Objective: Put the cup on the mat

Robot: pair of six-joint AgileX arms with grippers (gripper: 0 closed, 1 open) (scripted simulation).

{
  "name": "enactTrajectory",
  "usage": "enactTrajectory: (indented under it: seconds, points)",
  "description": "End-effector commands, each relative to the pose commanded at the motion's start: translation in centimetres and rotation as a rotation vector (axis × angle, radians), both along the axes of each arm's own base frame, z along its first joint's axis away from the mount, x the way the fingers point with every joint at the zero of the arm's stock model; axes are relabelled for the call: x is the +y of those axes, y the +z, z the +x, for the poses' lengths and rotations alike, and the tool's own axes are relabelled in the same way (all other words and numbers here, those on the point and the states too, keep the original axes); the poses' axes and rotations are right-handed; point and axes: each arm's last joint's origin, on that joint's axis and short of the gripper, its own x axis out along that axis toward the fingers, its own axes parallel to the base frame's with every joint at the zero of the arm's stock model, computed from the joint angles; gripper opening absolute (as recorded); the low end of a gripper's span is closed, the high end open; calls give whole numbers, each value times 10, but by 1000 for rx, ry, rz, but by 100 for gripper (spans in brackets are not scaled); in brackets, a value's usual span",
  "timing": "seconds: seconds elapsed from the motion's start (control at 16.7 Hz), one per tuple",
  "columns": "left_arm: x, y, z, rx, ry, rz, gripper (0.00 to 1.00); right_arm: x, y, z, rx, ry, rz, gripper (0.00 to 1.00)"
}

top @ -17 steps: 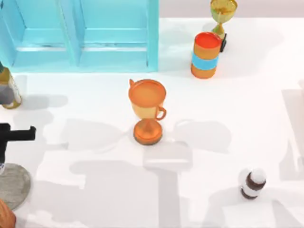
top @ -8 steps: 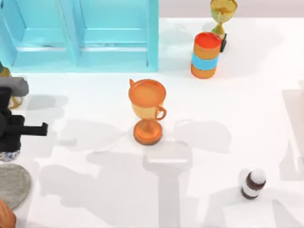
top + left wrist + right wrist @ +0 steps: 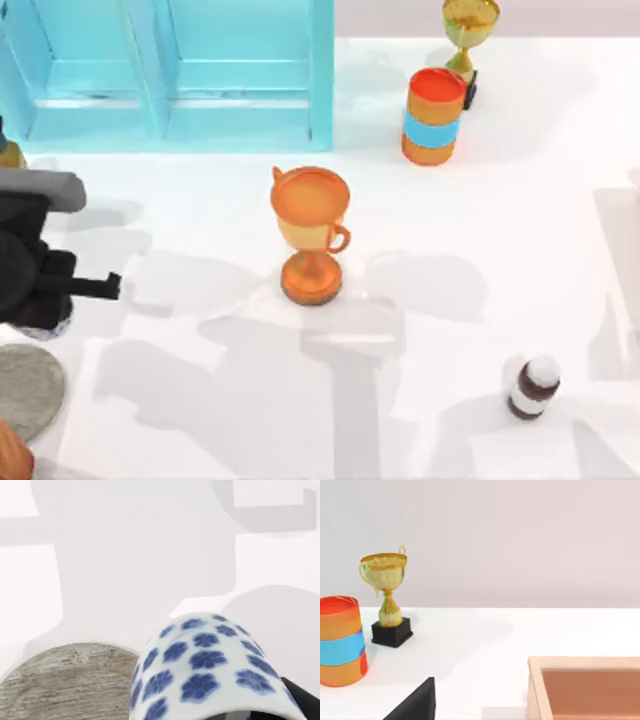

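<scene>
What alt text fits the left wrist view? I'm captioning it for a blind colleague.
A white cup with dark blue flower patterning looms close to the camera, above a white table. Beside and beyond it lies part of the round grey speckled mat, and grey shadows cross the tabletop.

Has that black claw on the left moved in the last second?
Yes. In the top view, the left gripper has shifted right and away from the grey mat, toward the orange trophy.
</scene>
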Motion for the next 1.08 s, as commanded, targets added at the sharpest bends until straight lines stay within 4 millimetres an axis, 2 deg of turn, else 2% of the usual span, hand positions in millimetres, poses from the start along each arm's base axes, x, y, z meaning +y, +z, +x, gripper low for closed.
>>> enactTrajectory:
  seconds: [0.3,0.54,0.84,1.08]
  points:
    - [9,-19,-2,59,58,20,0,0,0,0,0,0,0,100]
    - [28,-44,-3,179,190,80,0,0,0,0,0,0,0,100]
    - [29,-45,-3,189,199,84,0,0,0,0,0,0,0,100]
    - [29,-45,-3,189,199,84,30,0,0,0,0,0,0,100]
